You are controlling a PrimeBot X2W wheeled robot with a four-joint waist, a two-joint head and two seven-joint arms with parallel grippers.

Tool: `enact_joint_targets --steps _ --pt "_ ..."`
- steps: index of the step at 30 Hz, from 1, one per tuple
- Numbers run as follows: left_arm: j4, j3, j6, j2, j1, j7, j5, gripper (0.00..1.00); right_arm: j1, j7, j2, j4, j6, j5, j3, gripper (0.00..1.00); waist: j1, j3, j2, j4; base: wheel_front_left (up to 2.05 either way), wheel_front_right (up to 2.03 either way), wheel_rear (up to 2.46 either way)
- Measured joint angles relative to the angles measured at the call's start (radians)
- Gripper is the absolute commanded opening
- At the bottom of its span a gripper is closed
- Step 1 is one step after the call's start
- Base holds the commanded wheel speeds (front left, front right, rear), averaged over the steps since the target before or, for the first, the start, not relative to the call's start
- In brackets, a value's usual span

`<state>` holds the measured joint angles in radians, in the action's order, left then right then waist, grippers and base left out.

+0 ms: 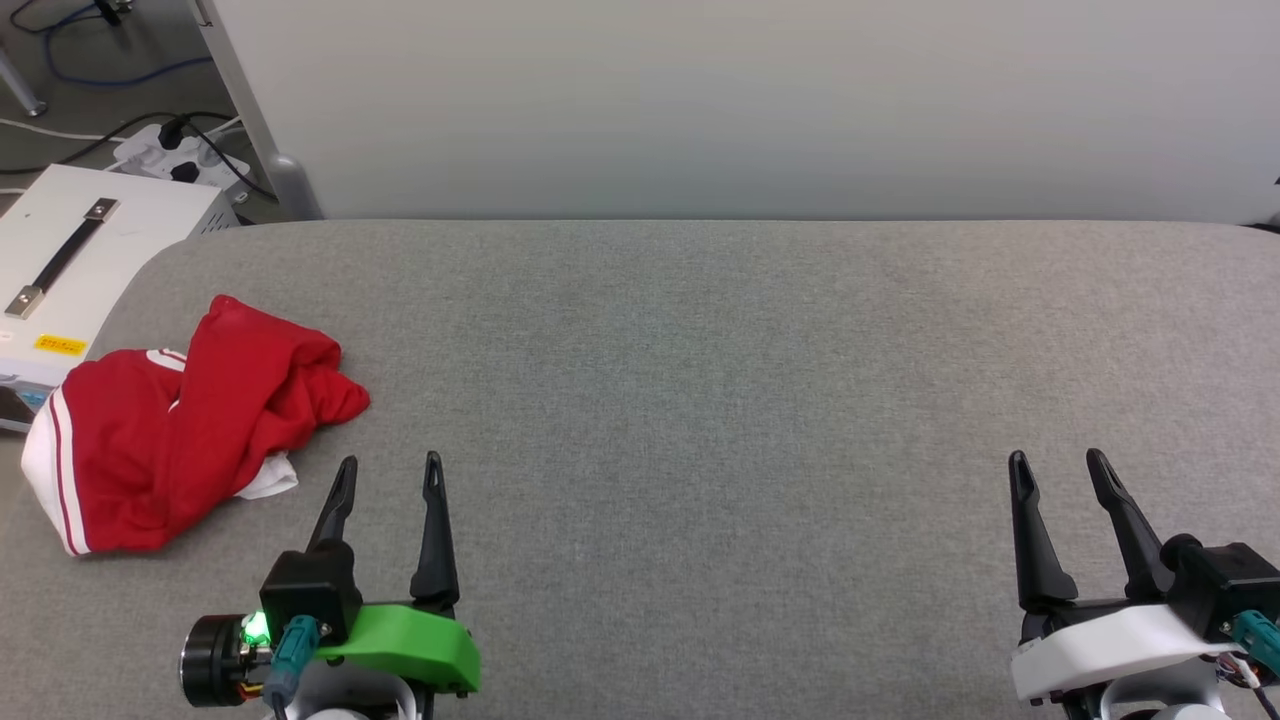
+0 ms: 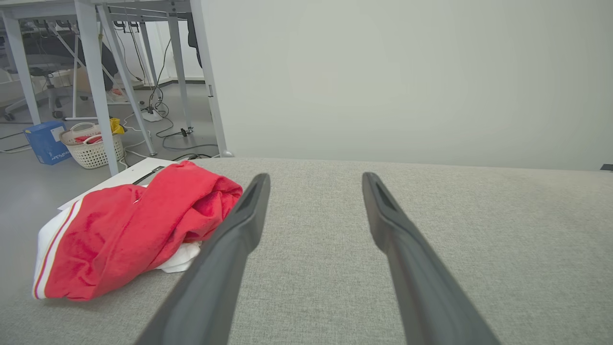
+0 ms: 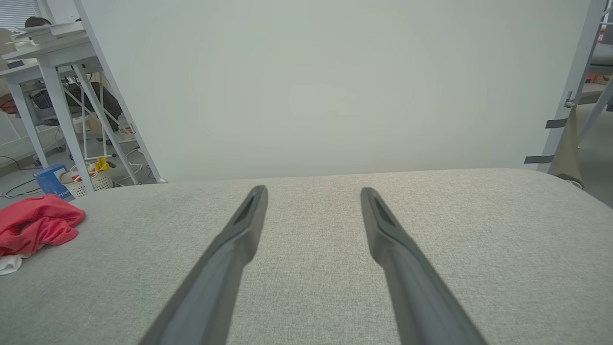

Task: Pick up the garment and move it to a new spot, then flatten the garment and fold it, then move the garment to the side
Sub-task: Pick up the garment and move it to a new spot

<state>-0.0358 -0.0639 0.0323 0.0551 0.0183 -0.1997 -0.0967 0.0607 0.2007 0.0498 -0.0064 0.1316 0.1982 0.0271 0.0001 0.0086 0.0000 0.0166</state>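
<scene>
Crumpled garment (image 1: 190,430) at left, likely soft, light, limp; pinch its raised fold. Your left end effector (image 1: 388,472) and right end effector (image 1: 1058,468): jaws apart, empty.

No legible text; yellow sticker (image 1: 60,345) on white case (image 1: 130,215) unreadable.

We look along our left end effector (image 2: 316,179), its two dark fingers (image 2: 225,268) spread wide with nothing between them, stretched over the grey fabric desk (image 2: 479,230). The garment (image 2: 129,230) lies in a crumpled red heap at the desk's left edge, with white cloth and striped trim at its near end. One finger crosses in front of the heap's right side; they do not touch. A pale panel (image 2: 407,81) stands behind the desk's far edge. On the floor beyond the far left corner sit a white basket (image 2: 93,148) and a blue box (image 2: 45,143).
</scene>
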Motion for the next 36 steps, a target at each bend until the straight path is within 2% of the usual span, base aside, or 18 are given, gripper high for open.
enact_joint_targets --steps 9,18,36 --pt "-0.006 -0.001 0.010 0.000 0.000 -0.021 -0.009 1.00 0.008 0.019 0.000 0.004 0.000 0.001 -0.002 1.00 0.0000 0.002 0.0000 0.018 0.00 0.00 0.00" --pt "-0.012 0.016 0.020 -0.001 -0.010 -0.039 -0.026 1.00 0.013 0.035 0.000 0.005 0.000 0.000 -0.023 1.00 0.0000 0.013 0.0000 0.079 0.00 0.00 0.00" --pt "-0.026 0.057 0.030 -0.001 -0.021 -0.056 -0.068 1.00 0.012 0.055 -0.001 -0.020 0.000 -0.033 -0.056 1.00 0.0000 0.028 0.0000 0.309 0.00 0.00 0.00"
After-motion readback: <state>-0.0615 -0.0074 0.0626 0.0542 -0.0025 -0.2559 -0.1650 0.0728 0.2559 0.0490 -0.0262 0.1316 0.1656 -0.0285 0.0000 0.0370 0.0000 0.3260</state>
